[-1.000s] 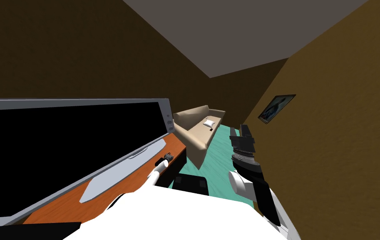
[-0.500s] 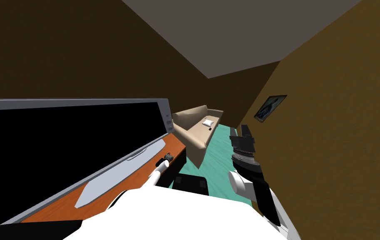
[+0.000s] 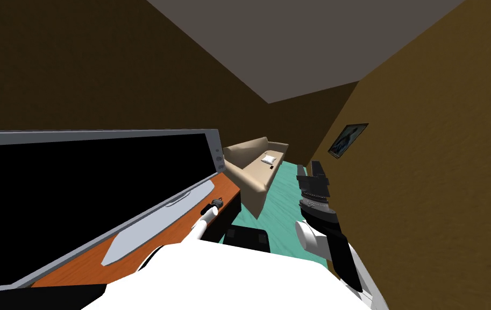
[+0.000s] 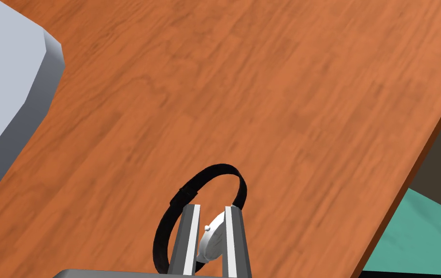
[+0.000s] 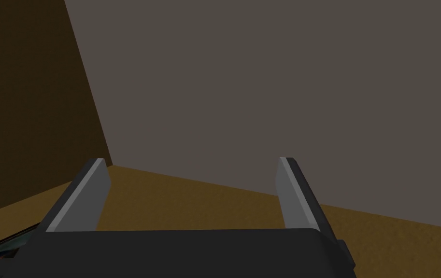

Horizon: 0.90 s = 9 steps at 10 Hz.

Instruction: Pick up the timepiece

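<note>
The timepiece is a wristwatch with a white face [image 4: 212,240] and a black strap loop [image 4: 217,169], standing on edge on the orange wooden desk [image 4: 263,96]. My left gripper [image 4: 213,208] is shut on it, one finger pressing each side of the face while the strap arcs out past the fingertips. From the head view, the left gripper [image 3: 217,203] sits low over the desk's right end [image 3: 222,188]; the watch is too small there to make out. My right gripper [image 3: 308,169] is raised beside the right wall, and its fingers [image 5: 93,193] stand open with nothing between them.
A large black television [image 3: 77,188] on a grey base [image 4: 2,87] takes up most of the desk beside the watch. The desk's edge [image 4: 407,193] is close, with green carpet [image 3: 279,215] below. A beige sofa [image 3: 252,164] stands further back, and a dark low object [image 3: 247,237] near my chest.
My left gripper's fingers have come together on the watch's face. The head camera has shifted slightly. The right arm has not moved.
</note>
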{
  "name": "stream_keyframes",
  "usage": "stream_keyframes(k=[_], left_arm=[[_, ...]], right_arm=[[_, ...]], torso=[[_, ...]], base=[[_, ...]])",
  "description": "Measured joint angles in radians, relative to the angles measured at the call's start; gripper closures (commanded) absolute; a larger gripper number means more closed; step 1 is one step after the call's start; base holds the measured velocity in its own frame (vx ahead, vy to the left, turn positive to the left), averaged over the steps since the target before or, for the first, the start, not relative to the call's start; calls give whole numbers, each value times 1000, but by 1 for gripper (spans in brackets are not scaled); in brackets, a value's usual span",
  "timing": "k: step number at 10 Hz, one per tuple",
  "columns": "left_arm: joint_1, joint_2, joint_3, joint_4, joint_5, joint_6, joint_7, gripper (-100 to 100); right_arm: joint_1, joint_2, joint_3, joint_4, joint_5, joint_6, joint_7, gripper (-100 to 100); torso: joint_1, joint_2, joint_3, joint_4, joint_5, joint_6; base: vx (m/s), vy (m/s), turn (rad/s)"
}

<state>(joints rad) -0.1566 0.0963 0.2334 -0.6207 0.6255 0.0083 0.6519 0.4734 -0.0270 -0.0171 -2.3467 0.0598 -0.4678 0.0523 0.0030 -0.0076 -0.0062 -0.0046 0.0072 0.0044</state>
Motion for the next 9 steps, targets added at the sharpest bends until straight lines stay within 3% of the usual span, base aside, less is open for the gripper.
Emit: stream_keyframes(k=[1, 9], left_arm=[[0, 0, 0, 0, 0, 0, 0, 100], [77, 11, -35, -166, -15, 124, 1, 100]], right_arm=[[0, 0, 0, 0, 0, 0, 0, 0], [0, 0, 0, 0, 0, 0, 0, 0]], torso=[[0, 0, 0, 0, 0, 0], [-1, -2, -1, 0, 0, -1]], base=[[47, -21, 116], [22, -26, 77]])
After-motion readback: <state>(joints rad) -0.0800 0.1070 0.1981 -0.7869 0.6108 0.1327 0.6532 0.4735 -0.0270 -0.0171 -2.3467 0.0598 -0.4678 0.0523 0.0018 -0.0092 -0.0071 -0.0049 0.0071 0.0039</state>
